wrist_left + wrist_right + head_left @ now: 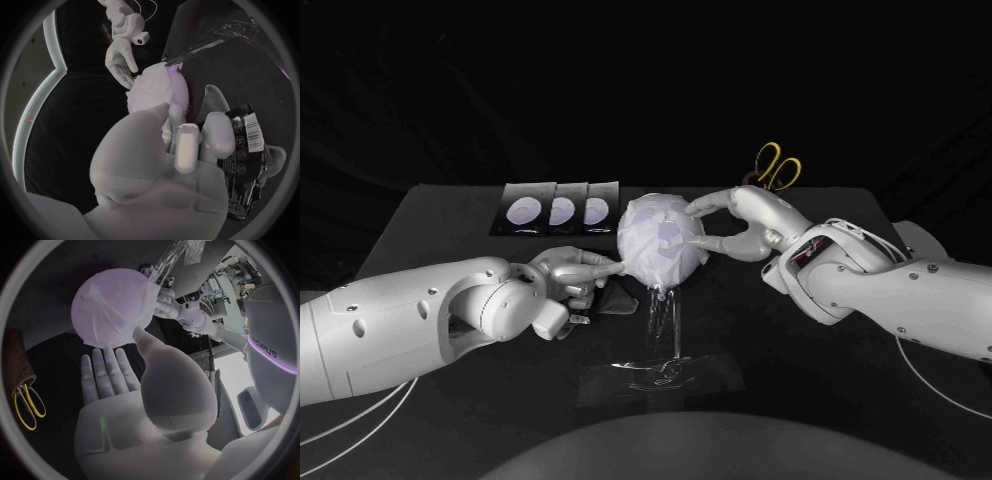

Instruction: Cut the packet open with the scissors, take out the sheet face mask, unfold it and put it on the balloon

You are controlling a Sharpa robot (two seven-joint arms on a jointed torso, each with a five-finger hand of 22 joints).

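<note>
Black surface (444, 215) is occupied at its centre by a balloon (678, 228) draped with a mask (643, 255). The balloon is touched by the spread fingers (708, 204) of the right hand (750, 225), with nothing gripped. Whether the mask is pinched by the left hand (567, 272) cannot be told.

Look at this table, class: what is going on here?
The mask lies over the balloon on its clear stand. The left hand touches it from one side, the right hand from the other with fingers spread. The scissors and three packets lie at the back, another packet by the left hand.
</note>
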